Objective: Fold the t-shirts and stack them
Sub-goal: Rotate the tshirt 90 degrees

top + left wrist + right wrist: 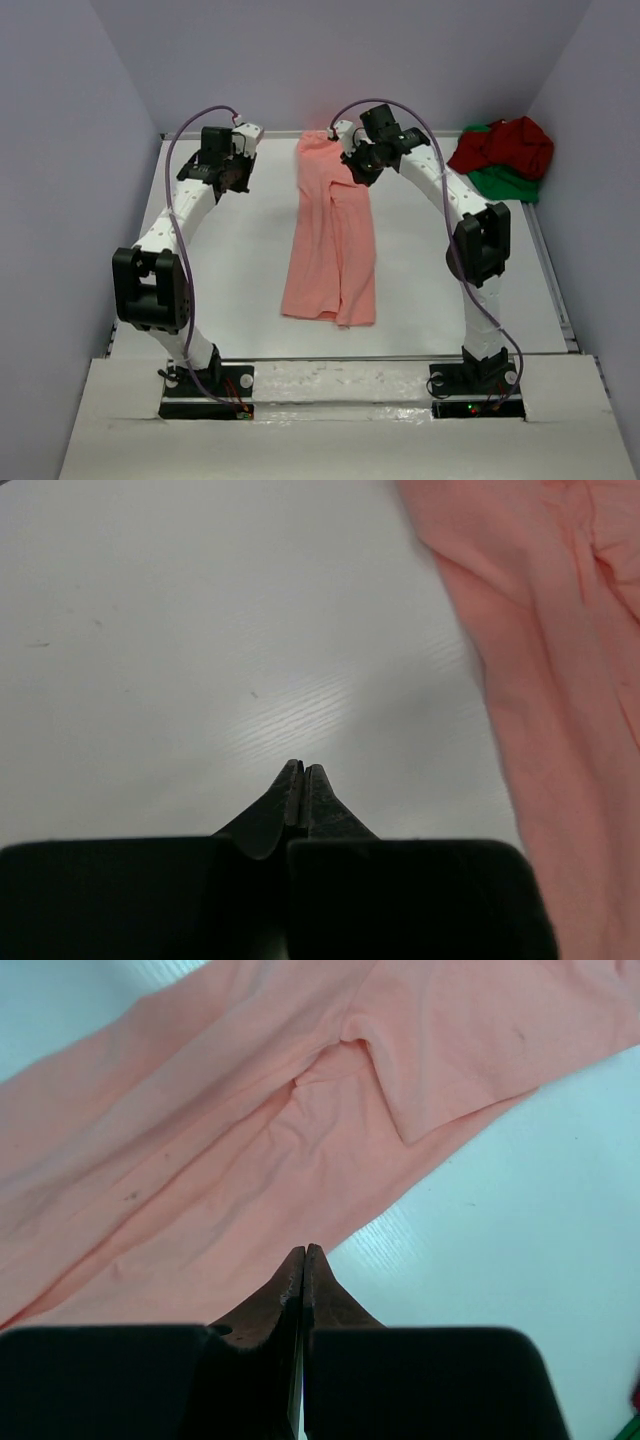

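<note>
The salmon-pink t-shirt lies in the middle of the table as a long narrow strip, folded lengthwise, running from the back wall toward me. My left gripper hovers over bare table to its left. It is shut and empty, with the pink cloth off to its right. My right gripper hangs over the strip's far right edge. It is shut with nothing in it, and the pink shirt spreads below it. The dark red t-shirt lies crumpled on the bright green t-shirt at the back right corner.
The white table is walled by pale panels at the left, back and right. Both arm bases sit on the near edge. Purple cables loop above each wrist.
</note>
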You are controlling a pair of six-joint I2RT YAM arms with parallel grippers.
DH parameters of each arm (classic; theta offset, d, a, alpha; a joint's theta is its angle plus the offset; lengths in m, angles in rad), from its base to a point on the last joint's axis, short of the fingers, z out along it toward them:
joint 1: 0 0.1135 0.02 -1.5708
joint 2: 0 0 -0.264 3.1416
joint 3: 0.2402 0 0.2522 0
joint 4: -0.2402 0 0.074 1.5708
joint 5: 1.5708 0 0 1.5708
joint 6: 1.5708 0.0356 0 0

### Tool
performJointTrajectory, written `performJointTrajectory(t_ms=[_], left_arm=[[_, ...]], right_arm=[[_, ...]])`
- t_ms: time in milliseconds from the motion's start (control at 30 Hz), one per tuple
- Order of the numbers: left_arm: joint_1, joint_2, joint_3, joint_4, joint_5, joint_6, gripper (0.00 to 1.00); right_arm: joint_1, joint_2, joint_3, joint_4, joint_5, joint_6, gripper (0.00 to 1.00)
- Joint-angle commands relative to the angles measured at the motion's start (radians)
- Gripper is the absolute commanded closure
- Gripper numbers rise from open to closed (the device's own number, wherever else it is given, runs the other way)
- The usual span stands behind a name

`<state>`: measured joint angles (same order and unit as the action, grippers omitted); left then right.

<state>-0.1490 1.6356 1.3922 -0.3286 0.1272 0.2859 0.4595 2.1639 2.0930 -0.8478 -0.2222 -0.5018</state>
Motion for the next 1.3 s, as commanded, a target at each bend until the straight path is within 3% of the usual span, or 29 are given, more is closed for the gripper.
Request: performJointTrajectory(t_ms=[0, 200, 433, 667, 867, 1133, 1267], left_arm=[[-0.052, 0.035, 0.013, 0.003, 0.168, -0.016, 1.00], [-0.165, 0.182, 0.082, -0.026, 0.218, -0.004, 1.00], [-0.218, 0.355, 0.231, -0.124, 0.247, -0.005, 1.00], [-0.250, 0.363, 0.202, -0.115, 0.210, -0.013, 1.00], [-0.282, 0.362, 0.172, -0.098, 0.057, -0.005, 1.00], [-0.296, 0.360, 0.148, -0.125, 0.026, 0.002, 1.00], [-0.296, 0.363, 0.142, -0.139, 0.005, 0.004, 0.93]], right_arm=[[0.005, -0.128, -0.072, -0.053, -0.055, 0.032, 1.00], [0.005, -0.217, -0.281, -0.056, 0.014, 0.026, 1.00], [0.005, -0.274, -0.369, -0.057, 0.026, 0.048, 1.00], [0.005, -0.271, -0.399, -0.057, 0.046, 0.045, 1.00], [0.005, -0.262, -0.398, -0.059, 0.040, 0.051, 1.00], [0.005, -0.269, -0.409, -0.062, 0.063, 0.043, 1.00], [0.005, -0.271, -0.418, -0.060, 0.073, 0.039, 1.00]])
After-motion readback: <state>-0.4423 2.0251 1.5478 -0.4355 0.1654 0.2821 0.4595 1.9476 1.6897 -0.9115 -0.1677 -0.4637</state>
